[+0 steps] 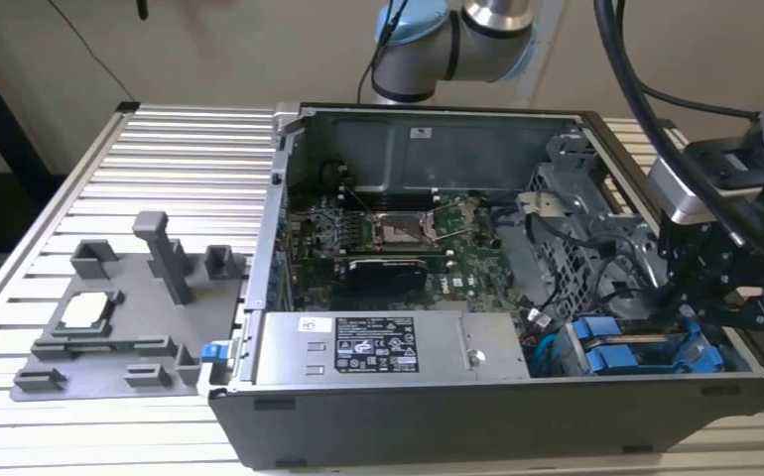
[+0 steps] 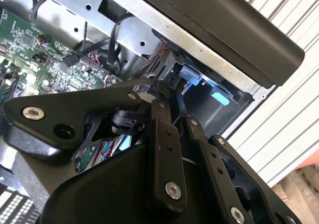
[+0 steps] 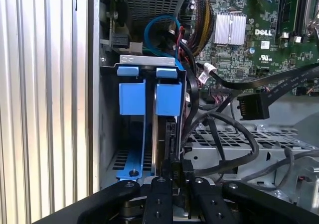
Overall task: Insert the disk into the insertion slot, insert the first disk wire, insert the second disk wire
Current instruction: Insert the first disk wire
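Ribbed aluminium table (image 1: pixel 157 149) | beige wall (image 1: pixel 223 50) | gripper (image 3: pixel 177 176) pinching black connector (image 3: pixel 187 168) at disk (image 3: pixel 168 98)

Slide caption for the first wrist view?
Gripper at the blue-framed silver-grey disk inside the grey sheet-metal drive cage, black cables alongside.

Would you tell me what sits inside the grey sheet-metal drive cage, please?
Two bright blue plastic drive carriers stand side by side; the black hand covers their near ends.

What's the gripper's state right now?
Gripper: closed on a black wire plug, beside the disk.
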Available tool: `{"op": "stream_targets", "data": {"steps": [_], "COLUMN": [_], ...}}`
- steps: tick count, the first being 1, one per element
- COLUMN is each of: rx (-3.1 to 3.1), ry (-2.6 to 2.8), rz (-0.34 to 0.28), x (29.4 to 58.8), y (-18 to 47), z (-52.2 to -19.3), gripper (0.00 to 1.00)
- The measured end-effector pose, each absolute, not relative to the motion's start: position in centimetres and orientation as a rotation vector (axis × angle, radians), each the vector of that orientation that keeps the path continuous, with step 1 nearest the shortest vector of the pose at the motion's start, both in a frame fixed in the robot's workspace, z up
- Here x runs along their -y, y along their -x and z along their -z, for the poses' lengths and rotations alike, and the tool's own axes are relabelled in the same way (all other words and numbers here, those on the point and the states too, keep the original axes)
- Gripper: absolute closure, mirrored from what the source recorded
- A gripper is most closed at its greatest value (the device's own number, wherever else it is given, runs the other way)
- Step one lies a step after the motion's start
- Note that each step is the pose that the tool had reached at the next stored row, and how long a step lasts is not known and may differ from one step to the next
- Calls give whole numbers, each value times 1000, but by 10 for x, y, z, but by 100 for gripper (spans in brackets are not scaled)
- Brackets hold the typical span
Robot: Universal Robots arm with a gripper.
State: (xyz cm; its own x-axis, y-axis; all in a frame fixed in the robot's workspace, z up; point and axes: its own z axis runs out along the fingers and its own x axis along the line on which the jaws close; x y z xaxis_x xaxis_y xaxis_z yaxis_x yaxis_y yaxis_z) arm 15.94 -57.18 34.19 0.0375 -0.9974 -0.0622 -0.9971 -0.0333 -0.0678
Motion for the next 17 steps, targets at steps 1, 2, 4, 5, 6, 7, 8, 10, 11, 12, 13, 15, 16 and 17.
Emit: {"op": "stream_targets", "data": {"steps": [1,2,4,5,6,7,8,10,11,12,13,15,16,17], "rx": [-2118,-2118,-2118,-2118,-2118,-2118,-2118,-2118,-2118,-2118,-2118,-2118,-2118,-2118], "ry": [2194,2194,2194,2194,2194,2194,2194,2194,2194,2194,2194,2194,2194,2194], "rz": [4,4,3,3,4,4,4,4,4,4,4,3,4,4], "x": [572,572,572,572,572,572,572,572,572,572,572,572,572,572], "y": [-159,-159,-159,-159,-159,-159,-159,-159,-159,-159,-159,-159,-159,-159], "z": [-342,-341,-340,-340,-340,-339,-339,-339,-339,-338,-338,-337,-337,-336], "gripper": [81,81,81,81,81,81,81,81,81,81,81,81,81,81]}}
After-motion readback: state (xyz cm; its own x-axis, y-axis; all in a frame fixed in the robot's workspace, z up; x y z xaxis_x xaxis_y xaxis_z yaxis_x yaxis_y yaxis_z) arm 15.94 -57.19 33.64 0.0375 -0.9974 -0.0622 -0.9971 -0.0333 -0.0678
